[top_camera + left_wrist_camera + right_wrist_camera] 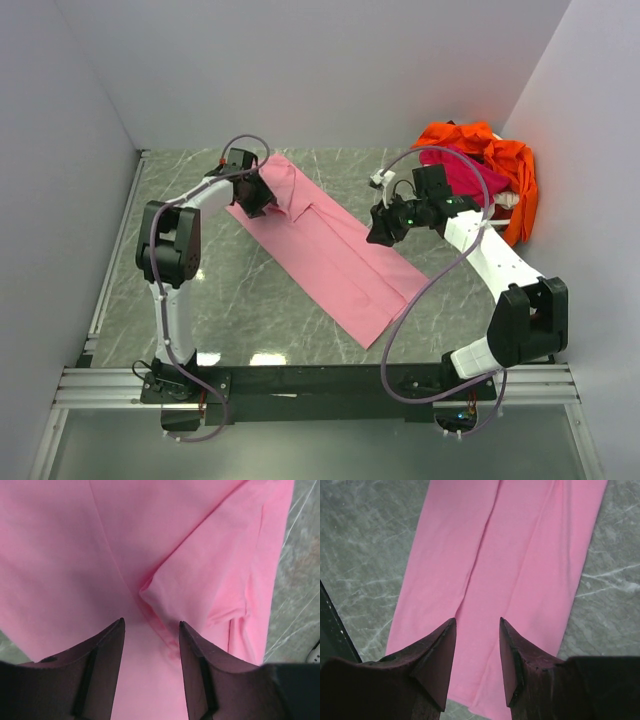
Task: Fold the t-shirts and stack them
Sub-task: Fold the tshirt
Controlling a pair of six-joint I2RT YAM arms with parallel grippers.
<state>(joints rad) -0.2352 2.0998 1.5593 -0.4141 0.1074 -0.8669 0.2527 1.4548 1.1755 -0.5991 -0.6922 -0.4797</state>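
The light pink t-shirt [335,255] lies as a long folded strip across the middle of the table, running from far left to near right. My left gripper [262,200] is open right over its far collar end, where a fold of cloth [150,587] shows between the jaws. My right gripper [380,230] is open and empty above the strip's right side; the pink shirt [510,555] crosses the middle of its view, with bare table on both sides. The bright orange t-shirt [500,165] and the magenta t-shirt [465,175] are bunched at the far right corner.
The marble tabletop [200,300] is bounded by white walls at the left, back and right. A white basket edge [505,200] shows under the orange and magenta shirts. A metal rail [320,385] runs along the near edge.
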